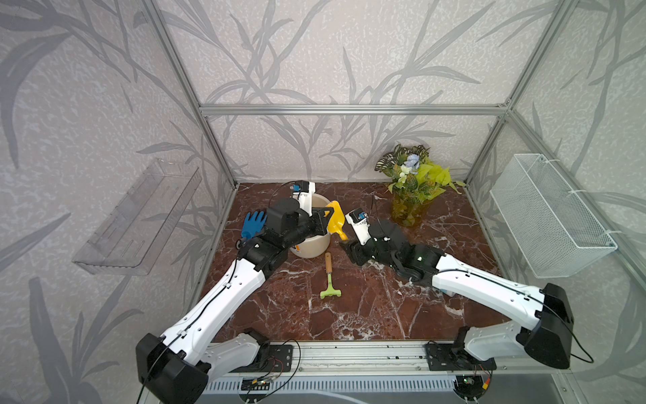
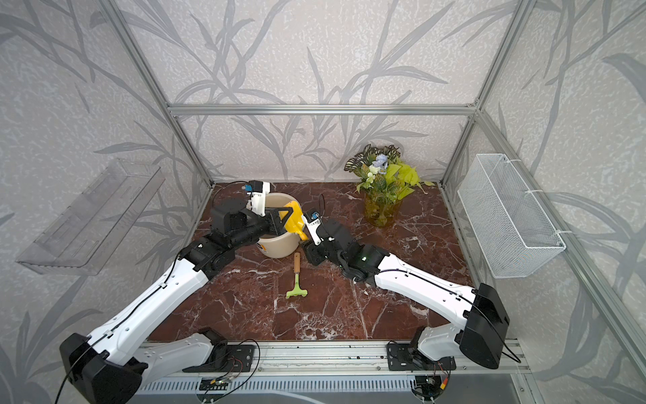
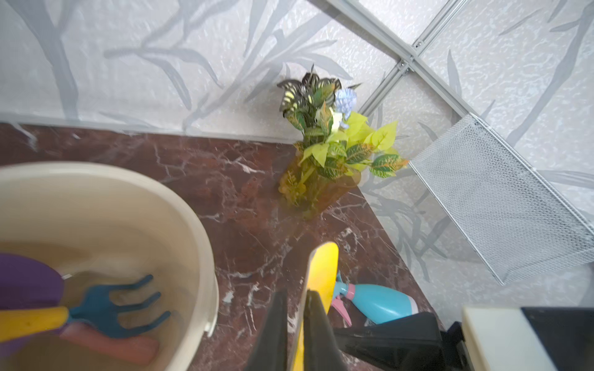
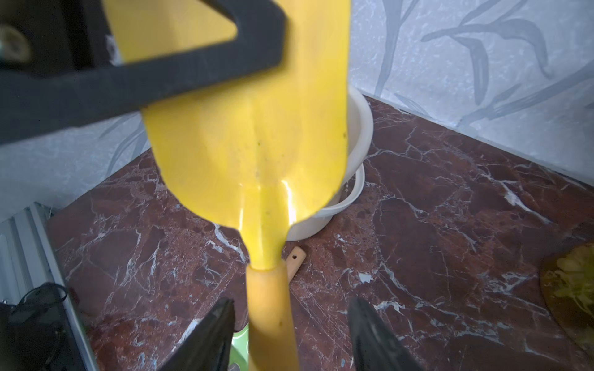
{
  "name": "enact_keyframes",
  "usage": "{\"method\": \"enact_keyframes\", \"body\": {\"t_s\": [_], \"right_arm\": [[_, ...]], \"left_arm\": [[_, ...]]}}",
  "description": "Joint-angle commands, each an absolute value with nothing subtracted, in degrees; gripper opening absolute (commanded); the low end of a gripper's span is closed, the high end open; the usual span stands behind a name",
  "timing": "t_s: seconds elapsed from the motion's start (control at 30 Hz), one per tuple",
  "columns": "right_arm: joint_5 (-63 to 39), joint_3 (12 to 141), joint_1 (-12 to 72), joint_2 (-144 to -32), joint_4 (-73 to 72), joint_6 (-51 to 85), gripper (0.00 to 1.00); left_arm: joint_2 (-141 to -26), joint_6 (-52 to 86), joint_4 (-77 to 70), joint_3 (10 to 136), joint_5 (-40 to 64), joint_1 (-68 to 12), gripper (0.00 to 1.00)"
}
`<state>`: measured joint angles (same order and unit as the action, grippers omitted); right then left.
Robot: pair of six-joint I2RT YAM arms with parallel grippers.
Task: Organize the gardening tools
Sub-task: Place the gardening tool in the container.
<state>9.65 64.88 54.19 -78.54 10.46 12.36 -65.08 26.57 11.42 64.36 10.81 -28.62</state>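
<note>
Nearest my bases is the marble tbl (image 1: 367, 314), dark red w/ white veins. A bit further in lies the green rake (image 1: 329, 280) w/ tan handle, flat on the tbl. Its head is toward me and its handle end is near the bucket's foot; it's apart from both my grippers. The spray bottle (image 3: 376, 303), light blue w/ pink trigger, lies on its side on the marble by my R arm, clear in the L wrist view only.

Mid tbl: my R gripper (image 4: 291, 300) has its jaws spread, one finger (image 4: 209, 334) each side of the orange handle of the yellow scoop (image 1: 336, 217). One finger is well clear of the handle; the other is just beside it, can't tell if touching. My L gripper (image 3: 297, 294) has its jaws pressed onto the scoop's blade, pinching it edge-on. The scoop hangs tilted above the tbl by the bucket's rim, blade up, handle down btwn my R jaws.

Just behind: cream bucket (image 1: 314, 245), upright. Inside are the purple trowel (image 3: 29, 282) w/ pink handle and the blue fork (image 3: 109, 308) w/ yellow handle, lying across each other. A blue glove (image 1: 253, 224) lies beside the bucket on my L side, partly hidden by my L arm.

Far R corner: leafy plant (image 1: 412, 199) in an amber vase. On the side walls, white wire basket (image 1: 548, 217) on the R, clear shelf (image 1: 140, 217) on the L
</note>
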Motion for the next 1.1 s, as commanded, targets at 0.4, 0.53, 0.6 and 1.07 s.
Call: {"method": "enact_keyframes", "body": {"t_s": [0.4, 0.53, 0.6, 1.07], "right_arm": [[16.8, 57.4, 50.2, -68.6, 7.4, 17.1, 0.66], [16.9, 56.5, 50.0, -67.6, 7.3, 17.4, 0.66], [16.8, 55.8, 50.1, -67.0, 7.2, 17.4, 0.66], [16.9, 53.0, 49.9, -64.7, 6.5, 17.8, 0.66]], "left_arm": [[-68.7, 11.8, 12.3, 74.9, -22.6, -26.6, 0.0], [-70.4, 11.6, 7.9, 71.6, -24.7, -25.9, 0.0], [-71.2, 11.6, 5.5, 69.5, -26.6, -25.8, 0.0], [-79.4, 11.2, -3.3, 61.5, -31.3, -24.0, 0.04]]}}
